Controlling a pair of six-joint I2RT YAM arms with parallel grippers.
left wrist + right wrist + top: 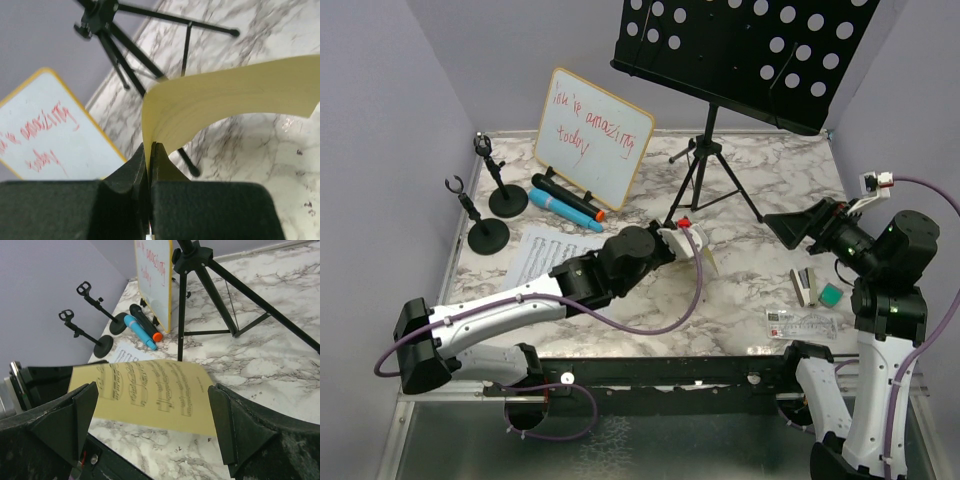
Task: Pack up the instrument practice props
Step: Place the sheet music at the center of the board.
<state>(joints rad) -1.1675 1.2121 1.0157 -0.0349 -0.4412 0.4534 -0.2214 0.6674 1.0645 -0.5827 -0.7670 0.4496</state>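
One yellow sheet (225, 95) is pinched at its edge by left end effector (150, 150), bowing; right end effector (152, 395) spread wide. Risk: thin grip, sheet may slip or crease.

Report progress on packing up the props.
Done: nothing looks packed. In hand: the left gripper is shut on the yellow sheet music; the right gripper is open. Left: white sheet music, black microphone, blue microphone, mic holders and music stand, all unpacked.
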